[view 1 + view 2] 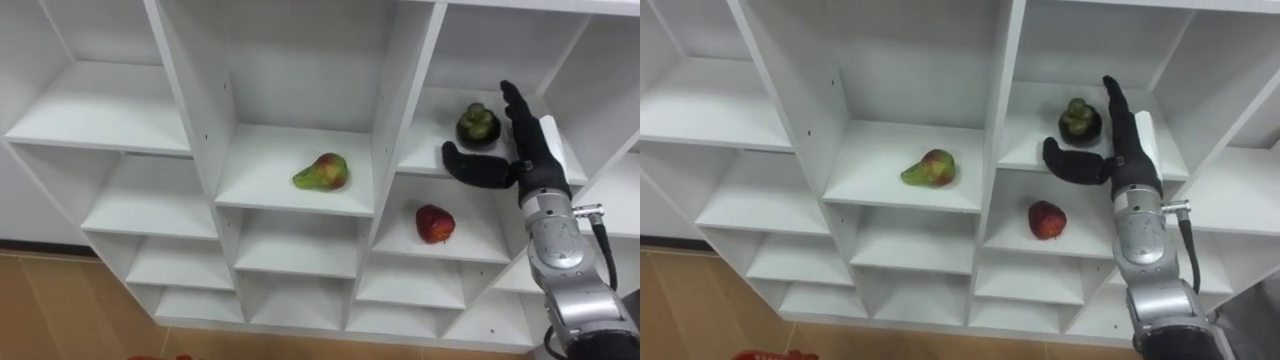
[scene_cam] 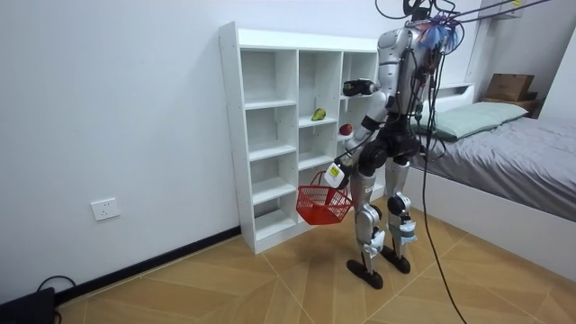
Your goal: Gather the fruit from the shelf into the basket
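Basket [image 2: 322, 204] hangs gripped in the left hand [image 2: 335, 173], ready for fruit. Right hand [image 1: 525, 160] spread wide, dark fruit [image 1: 478, 124] just above its thumb, set to close.

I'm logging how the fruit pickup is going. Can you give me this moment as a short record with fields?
Stance: standing at the white shelf unit
Right hand: open, fingers straight, beside the dark green fruit; contact unclear
Left hand: low, red basket hanging from it
Pear: middle column, lying alone in its compartment
Red apple: compartment below the dark green fruit
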Robot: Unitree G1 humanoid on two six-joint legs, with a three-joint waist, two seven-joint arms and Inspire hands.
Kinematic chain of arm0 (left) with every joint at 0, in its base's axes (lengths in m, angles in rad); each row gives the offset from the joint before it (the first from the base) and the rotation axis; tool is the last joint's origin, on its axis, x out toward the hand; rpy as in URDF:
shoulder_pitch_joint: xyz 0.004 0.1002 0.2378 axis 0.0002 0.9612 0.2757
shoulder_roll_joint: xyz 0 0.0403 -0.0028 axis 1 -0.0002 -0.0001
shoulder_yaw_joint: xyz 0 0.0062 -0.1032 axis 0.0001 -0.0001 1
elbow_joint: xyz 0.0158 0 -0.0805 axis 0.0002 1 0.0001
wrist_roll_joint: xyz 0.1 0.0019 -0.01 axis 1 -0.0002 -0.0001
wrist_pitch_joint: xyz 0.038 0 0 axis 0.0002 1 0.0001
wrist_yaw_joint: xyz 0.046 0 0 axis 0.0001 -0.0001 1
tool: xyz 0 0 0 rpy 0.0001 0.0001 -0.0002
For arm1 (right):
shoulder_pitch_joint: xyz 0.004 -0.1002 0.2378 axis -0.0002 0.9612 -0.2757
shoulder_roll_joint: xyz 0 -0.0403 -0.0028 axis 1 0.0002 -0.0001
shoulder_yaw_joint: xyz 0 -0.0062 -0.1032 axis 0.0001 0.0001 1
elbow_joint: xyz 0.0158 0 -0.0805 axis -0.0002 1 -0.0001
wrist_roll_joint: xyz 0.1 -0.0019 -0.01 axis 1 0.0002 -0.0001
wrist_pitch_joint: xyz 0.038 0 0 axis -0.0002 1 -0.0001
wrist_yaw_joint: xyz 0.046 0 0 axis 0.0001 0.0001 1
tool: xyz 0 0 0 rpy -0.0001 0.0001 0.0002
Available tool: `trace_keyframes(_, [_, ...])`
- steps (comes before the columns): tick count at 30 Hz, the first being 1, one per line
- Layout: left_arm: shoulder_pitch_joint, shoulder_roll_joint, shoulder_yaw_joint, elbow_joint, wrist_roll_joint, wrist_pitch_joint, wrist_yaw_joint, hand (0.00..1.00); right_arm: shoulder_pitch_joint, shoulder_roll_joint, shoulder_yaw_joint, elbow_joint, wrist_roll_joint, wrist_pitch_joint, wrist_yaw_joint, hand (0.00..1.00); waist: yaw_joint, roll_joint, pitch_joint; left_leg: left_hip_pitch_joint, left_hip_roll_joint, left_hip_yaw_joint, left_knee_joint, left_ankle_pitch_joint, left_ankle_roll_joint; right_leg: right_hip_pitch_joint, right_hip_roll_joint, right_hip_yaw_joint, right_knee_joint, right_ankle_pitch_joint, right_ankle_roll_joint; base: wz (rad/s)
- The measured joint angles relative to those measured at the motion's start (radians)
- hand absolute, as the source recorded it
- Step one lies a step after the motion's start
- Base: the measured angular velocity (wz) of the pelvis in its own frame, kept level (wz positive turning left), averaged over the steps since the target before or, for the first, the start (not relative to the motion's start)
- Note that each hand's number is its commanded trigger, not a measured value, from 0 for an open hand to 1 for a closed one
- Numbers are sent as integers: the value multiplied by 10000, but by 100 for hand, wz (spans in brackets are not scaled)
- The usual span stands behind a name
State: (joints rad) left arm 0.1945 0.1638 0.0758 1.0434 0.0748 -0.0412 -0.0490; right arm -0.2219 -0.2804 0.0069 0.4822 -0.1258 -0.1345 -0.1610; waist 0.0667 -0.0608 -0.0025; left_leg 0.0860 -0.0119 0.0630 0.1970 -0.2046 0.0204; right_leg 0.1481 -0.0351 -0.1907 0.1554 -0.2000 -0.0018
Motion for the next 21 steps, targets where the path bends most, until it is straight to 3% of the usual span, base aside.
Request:
trace_keyframes(8, [12, -17, -9, 3, -27, 0, 10, 100, -41, -313, -320, 283, -33, -256, -125, 100, 89, -23, 24, 137, 0, -30, -80, 2, -8, 106, 16, 1, -12, 0, 0, 0])
trace_keyframes(21, [27, -22, -9, 7, -30, 3, 159, 100, -151, -324, -512, 551, 14, -278, -246, 100, 203, -91, 51, 123, -5, -112, -107, 1, -9, 104, 22, -14, -26, 0, 0, 0])
